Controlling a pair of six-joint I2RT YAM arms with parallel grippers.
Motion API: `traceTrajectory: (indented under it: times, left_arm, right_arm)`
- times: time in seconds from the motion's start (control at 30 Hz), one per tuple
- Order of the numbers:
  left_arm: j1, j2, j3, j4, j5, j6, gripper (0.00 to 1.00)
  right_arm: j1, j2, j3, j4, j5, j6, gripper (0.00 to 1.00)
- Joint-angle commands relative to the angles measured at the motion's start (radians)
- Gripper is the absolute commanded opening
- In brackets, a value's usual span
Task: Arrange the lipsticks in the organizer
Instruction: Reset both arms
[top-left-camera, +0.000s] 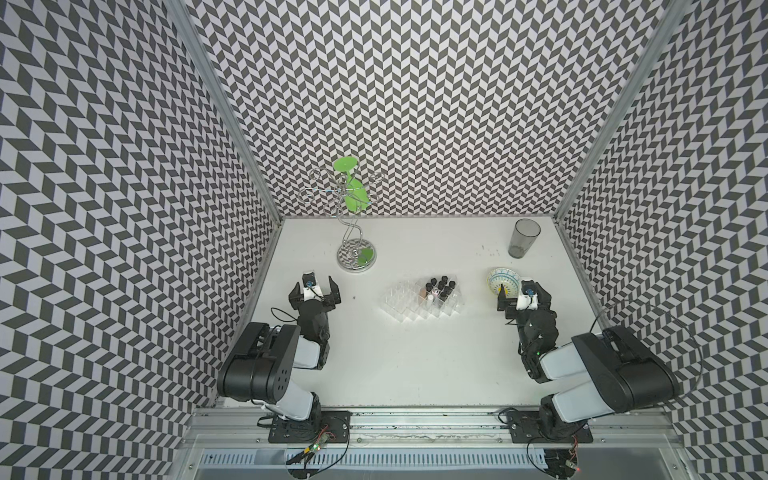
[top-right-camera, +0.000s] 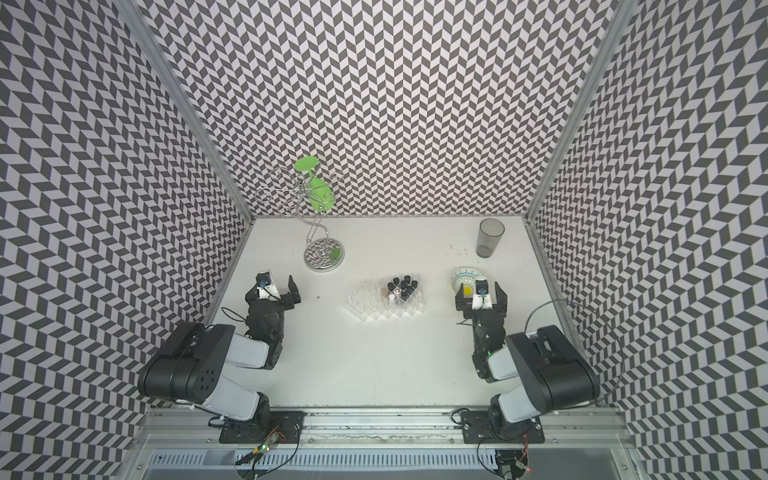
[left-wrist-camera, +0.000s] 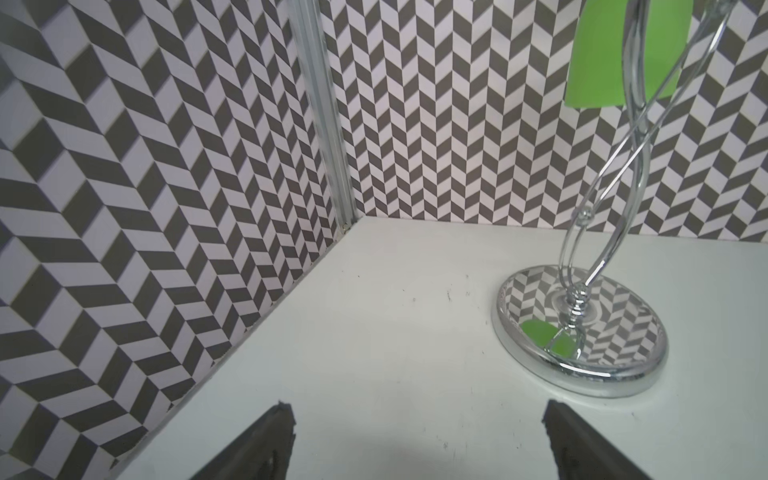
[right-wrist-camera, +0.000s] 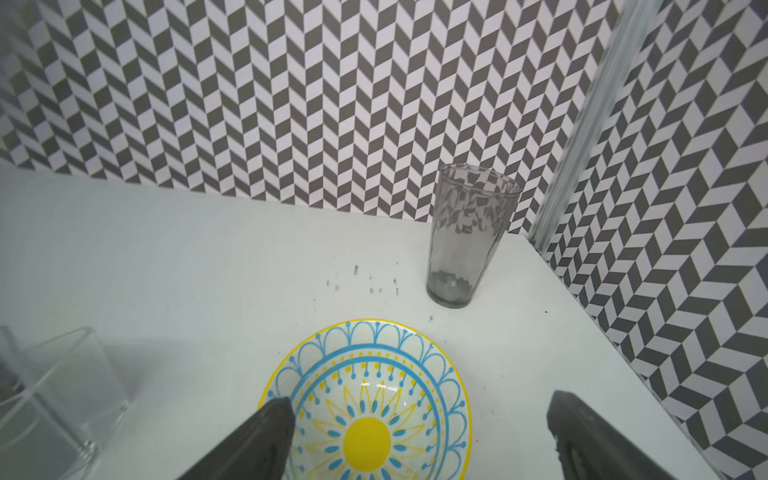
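Note:
The clear stepped organizer (top-left-camera: 405, 309) (top-right-camera: 365, 309) stands mid-table in both top views. Its corner wall (right-wrist-camera: 62, 386) shows in the right wrist view. Several black lipsticks (top-left-camera: 441, 286) (top-right-camera: 403, 286) stand upright in its back right compartments, with a tan one (top-left-camera: 423, 293) and a white one (top-left-camera: 432, 296) beside them. My left gripper (top-left-camera: 316, 285) (top-right-camera: 272, 287) (left-wrist-camera: 419, 411) is open over bare table, left of the organizer and holding nothing. My right gripper (top-left-camera: 521, 291) (top-right-camera: 480, 291) (right-wrist-camera: 419, 403) is open with nothing in it, to the organizer's right, over the patterned bowl's near side.
A blue-and-yellow patterned bowl (top-left-camera: 498, 277) (top-right-camera: 464, 275) (right-wrist-camera: 365, 374) sits right of the organizer. A grey tumbler (top-left-camera: 524, 237) (top-right-camera: 490, 237) (right-wrist-camera: 469, 237) stands at the back right. A chrome wire stand (top-left-camera: 356, 254) (top-right-camera: 324, 256) (left-wrist-camera: 582, 332) with a hanging green glass (top-left-camera: 354, 193) stands at the back left. Patterned walls enclose three sides.

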Motion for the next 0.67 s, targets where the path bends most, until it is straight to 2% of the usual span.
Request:
traceTrajectory:
  times: [0.0, 0.1, 0.17, 0.43, 0.63]
  left_arm:
    - [0.029, 0.005, 0.034, 0.056, 0.095, -0.029, 1.00]
    - [0.033, -0.003, 0.035, 0.038, 0.107, -0.034, 1.00]
    - [0.033, -0.009, 0.041, 0.016, 0.109, -0.037, 1.00]
    - [0.035, -0.007, 0.040, 0.022, 0.112, -0.038, 1.00]
    - [0.037, -0.009, 0.038, 0.023, 0.114, -0.038, 1.00]
  right_arm:
    - [-0.065, 0.027, 0.047, 0.097, -0.073, 0.108, 1.00]
    - [-0.090, 0.039, 0.094, 0.030, -0.122, 0.120, 1.00]
    - [-0.093, 0.034, 0.132, -0.031, -0.088, 0.137, 1.00]
    - [-0.095, 0.048, 0.120, 0.034, -0.089, 0.137, 1.00]
    - [-0.102, 0.052, 0.136, -0.005, -0.111, 0.143, 1.00]
